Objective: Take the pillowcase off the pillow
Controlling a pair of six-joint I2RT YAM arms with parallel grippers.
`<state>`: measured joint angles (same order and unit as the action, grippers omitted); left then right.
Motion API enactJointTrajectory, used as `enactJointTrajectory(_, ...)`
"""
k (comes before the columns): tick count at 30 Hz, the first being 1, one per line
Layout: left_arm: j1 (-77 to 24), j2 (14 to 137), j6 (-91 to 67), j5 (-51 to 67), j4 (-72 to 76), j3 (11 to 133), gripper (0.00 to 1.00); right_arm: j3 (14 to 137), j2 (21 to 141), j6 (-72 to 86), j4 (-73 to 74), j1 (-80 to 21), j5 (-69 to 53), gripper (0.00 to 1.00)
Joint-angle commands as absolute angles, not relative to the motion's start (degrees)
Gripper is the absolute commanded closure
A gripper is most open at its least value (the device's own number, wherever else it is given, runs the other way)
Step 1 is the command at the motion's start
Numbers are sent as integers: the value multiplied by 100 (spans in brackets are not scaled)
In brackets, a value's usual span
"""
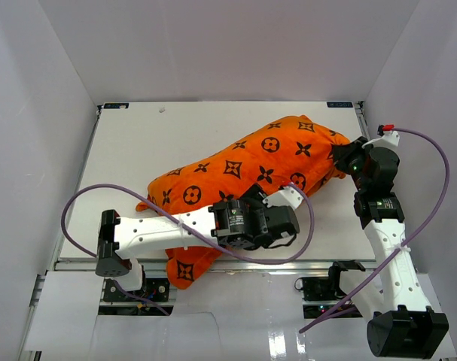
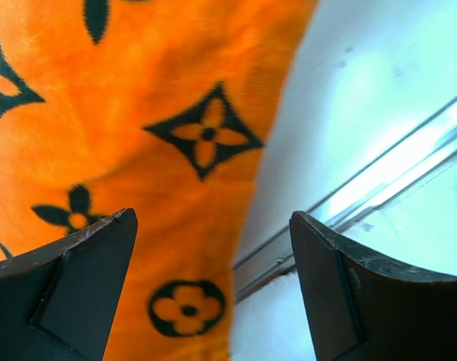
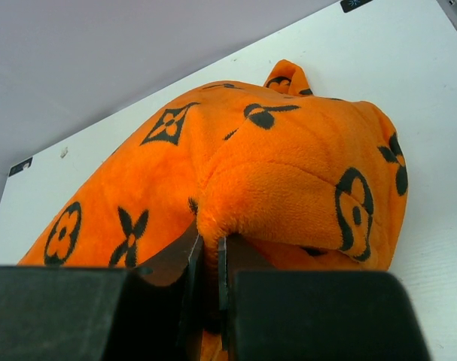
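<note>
Your pillowcase (image 1: 251,169) lies slantwise across the table (image 1: 138,143), plump and filled. One end droops over the near edge a little left of the middle. The other end reaches toward the far right corner and stops just short of the right edge. The pillow is hidden inside it in every view. Your right gripper (image 3: 209,259) is closed tight at that far right end, with a fold of the orange plush pinched between its two fingers. The fabric bulges out above the pinch, and a small corner ear of the cover pokes up behind it. From above, the right arm stands beside the table's right edge with its wrist pressed close to the end of the cover. Your left gripper (image 2: 213,289) has its jaws spread wide, with nothing between them. It sits at the near long side of the pillowcase, about midway along the table. One finger (image 2: 77,293) is over the orange fabric and the other is over bare white table, with the cover's edge running between them. You cannot tell from these views whether either finger touches the plush. A purple cable (image 1: 309,233) loops from the left arm out over the near right part of the table.
</note>
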<state>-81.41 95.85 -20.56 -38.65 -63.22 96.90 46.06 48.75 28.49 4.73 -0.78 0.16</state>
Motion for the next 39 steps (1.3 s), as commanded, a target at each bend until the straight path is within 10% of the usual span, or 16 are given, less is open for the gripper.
enactJointTrajectory(1,-8489,9685,-2706,-4579,-6934,10133,7,4878,4729,2874,-9,-105,-106,92)
enactJointTrajectory(18,-8499,10510,-5778,-6696,-8057,8666,16,4869,4500,2909,237,-105,-238,92)
enactJointTrajectory(24,-8288,10241,-6152,-7005,-8051,8463,85,5080,4421,2874,386,-97,-98,92)
enactJointTrajectory(27,-8297,9704,-5732,-6996,-8051,9016,100,5246,4421,2769,614,-97,226,92)
enactJointTrajectory(34,-8691,9527,-3263,-7206,-7500,12239,100,6098,4307,2549,1520,-105,878,92)
enactJointTrajectory(39,-7912,8439,1262,-6595,-2425,10894,100,6942,4902,2470,1319,-105,995,92)
